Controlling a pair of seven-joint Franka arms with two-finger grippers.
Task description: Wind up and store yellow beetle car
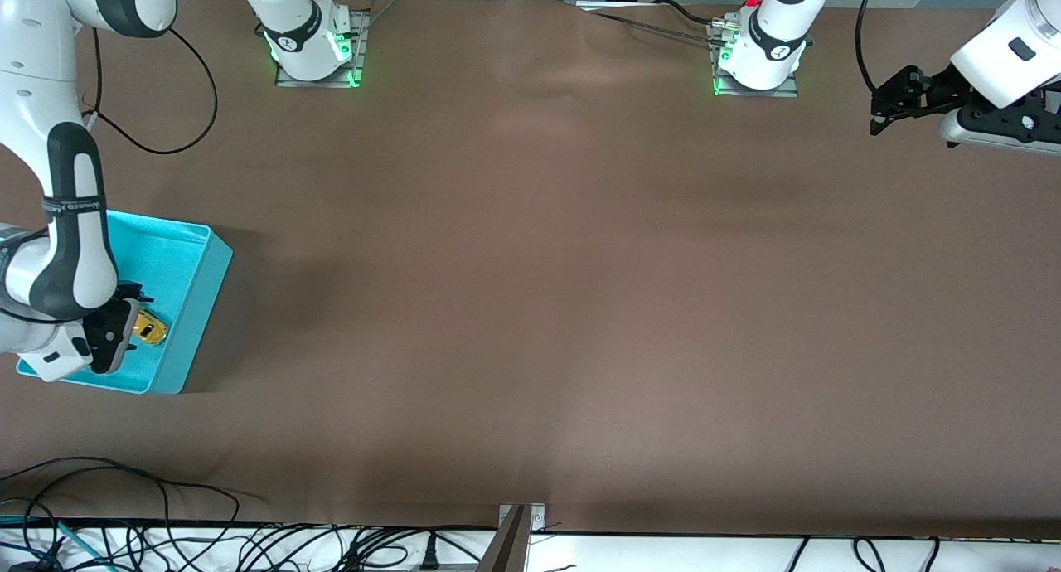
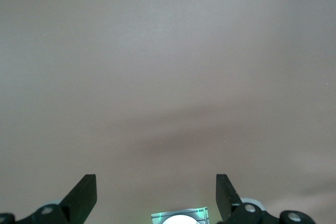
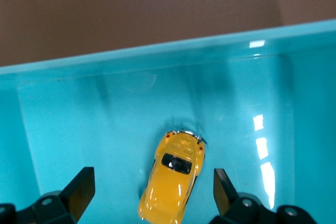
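Right wrist view — yellow beetle car (image 3: pixel 173 177) in turquoise bin (image 3: pixel 131 56)

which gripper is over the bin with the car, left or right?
The right gripper, jaws open above the yellow beetle car in the turquoise bin. The left gripper waits over bare table.

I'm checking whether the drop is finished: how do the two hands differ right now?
The right hand sits low inside the turquoise bin, its fingers spread either side of the yellow beetle car without gripping it; the left hand waits over bare brown table at the left arm's end, with nothing between its fingers. Both hands are open.
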